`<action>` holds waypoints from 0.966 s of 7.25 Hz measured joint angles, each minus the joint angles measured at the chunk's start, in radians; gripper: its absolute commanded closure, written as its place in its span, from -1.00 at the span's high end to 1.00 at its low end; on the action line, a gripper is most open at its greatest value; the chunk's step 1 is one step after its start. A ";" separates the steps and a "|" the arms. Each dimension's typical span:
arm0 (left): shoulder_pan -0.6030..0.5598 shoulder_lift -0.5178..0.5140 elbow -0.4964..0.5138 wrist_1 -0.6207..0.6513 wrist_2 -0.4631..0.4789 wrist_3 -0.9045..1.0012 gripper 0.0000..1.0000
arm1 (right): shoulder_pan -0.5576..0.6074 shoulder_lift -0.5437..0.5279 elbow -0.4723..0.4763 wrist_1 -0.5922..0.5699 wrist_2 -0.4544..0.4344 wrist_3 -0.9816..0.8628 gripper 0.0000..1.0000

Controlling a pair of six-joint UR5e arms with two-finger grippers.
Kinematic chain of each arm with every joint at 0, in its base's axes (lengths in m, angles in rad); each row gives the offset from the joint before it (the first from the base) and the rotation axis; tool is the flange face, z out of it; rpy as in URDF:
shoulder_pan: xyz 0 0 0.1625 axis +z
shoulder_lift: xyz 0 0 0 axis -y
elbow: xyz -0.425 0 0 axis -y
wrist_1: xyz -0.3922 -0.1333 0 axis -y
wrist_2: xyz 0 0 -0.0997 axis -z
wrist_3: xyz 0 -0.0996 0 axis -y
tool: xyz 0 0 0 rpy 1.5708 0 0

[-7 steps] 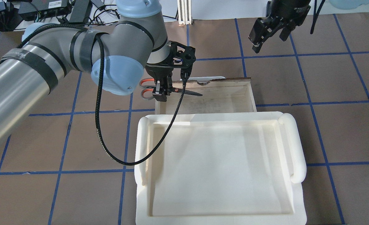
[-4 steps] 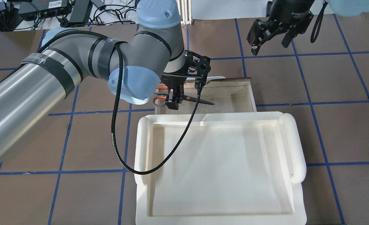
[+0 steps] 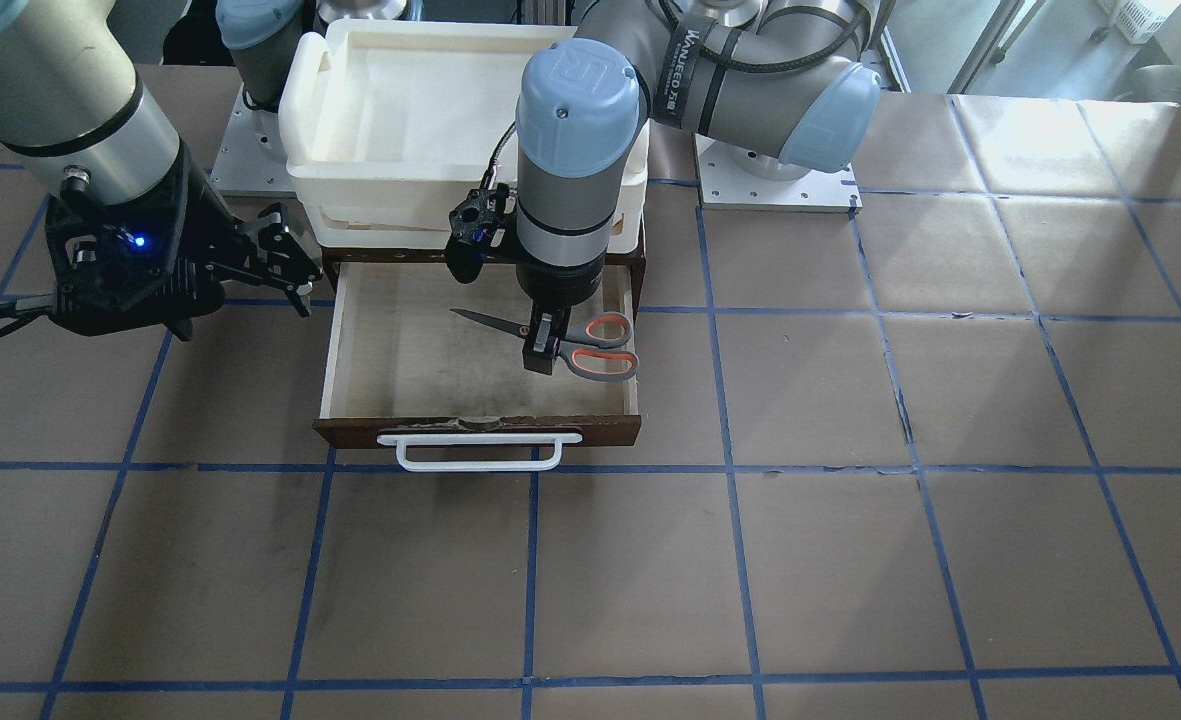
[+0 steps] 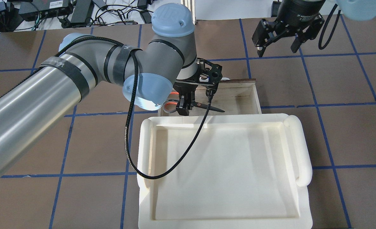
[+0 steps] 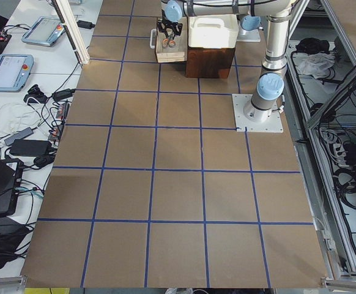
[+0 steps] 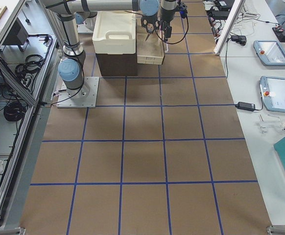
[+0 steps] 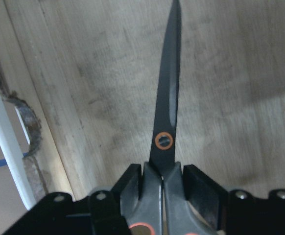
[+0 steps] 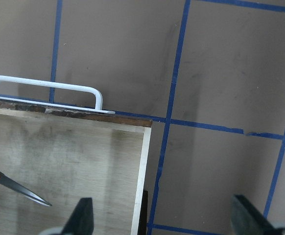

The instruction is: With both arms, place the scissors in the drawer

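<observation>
Scissors (image 3: pixel 576 351) sit clamped in the left gripper (image 3: pixel 542 352) over the pale wood inside of the drawer (image 3: pixel 398 352), toward its robot's-left side. The black fingers (image 7: pixel 132 182) close on the pair just behind the pivot, where the blades run into the handles. The blades lie shut together as one narrow pointed shape, level with the drawer floor, tip aimed toward the robot's right. From the front they read dark grey; in the left wrist view they look dark too, with a small orange ring around the pivot screw. The handles are grey with orange-red lining inside both loops, and they stick out of the grip on the side away from the tip, close to the drawer's side wall. Whether the scissors touch the floor or hang just above it cannot be told.

The drawer stands pulled out, its dark brown front chipped along the top edge, with a white bar handle (image 3: pixel 480 452) fixed on the outside. Its floor is scuffed and stained grey in patches.

The right gripper (image 4: pixel 277 47) hovers beyond the drawer's other side above the brown table (image 3: pixel 850 400), jaws spread wide with nothing between them; its wrist view looks down on the drawer's corner and the blade tip.

A white plastic bin (image 4: pixel 303 149) sits on top behind the open drawer.
</observation>
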 measured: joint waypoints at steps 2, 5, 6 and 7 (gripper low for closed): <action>-0.007 -0.015 0.000 0.010 -0.003 0.005 -0.17 | 0.000 -0.011 0.011 0.007 -0.003 0.033 1.00; -0.009 -0.024 0.000 0.013 -0.002 -0.003 0.65 | 0.000 -0.015 0.014 0.011 -0.007 0.039 1.00; -0.009 -0.024 0.000 0.013 -0.002 -0.019 0.68 | -0.001 -0.018 0.015 0.008 -0.021 0.038 1.00; -0.009 -0.017 0.001 0.012 -0.002 -0.050 0.68 | -0.005 -0.023 0.013 0.002 -0.057 0.033 1.00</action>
